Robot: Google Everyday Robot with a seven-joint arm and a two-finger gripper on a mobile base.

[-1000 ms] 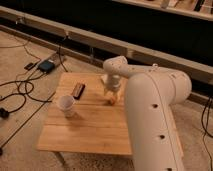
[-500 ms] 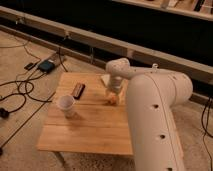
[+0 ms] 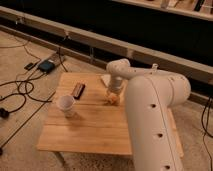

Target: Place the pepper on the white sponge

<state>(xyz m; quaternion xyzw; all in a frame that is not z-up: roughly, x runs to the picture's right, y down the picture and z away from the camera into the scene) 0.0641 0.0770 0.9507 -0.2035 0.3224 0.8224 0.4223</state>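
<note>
The small orange pepper (image 3: 114,100) lies on the wooden table (image 3: 90,130), right of its middle. My gripper (image 3: 114,93) points down directly over the pepper and looks to be touching it. The arm hides how it grips. The white sponge (image 3: 105,79) is a pale flat pad at the table's far edge, just behind the gripper and partly hidden by the wrist.
A white paper cup (image 3: 66,105) stands on the left part of the table. A dark flat block (image 3: 78,90) lies behind it. My large white arm (image 3: 155,120) covers the table's right side. Cables and a small box (image 3: 46,65) lie on the floor at left.
The gripper has shifted slightly right and down towards the pepper over the last second. The cup, block and sponge have not moved.
</note>
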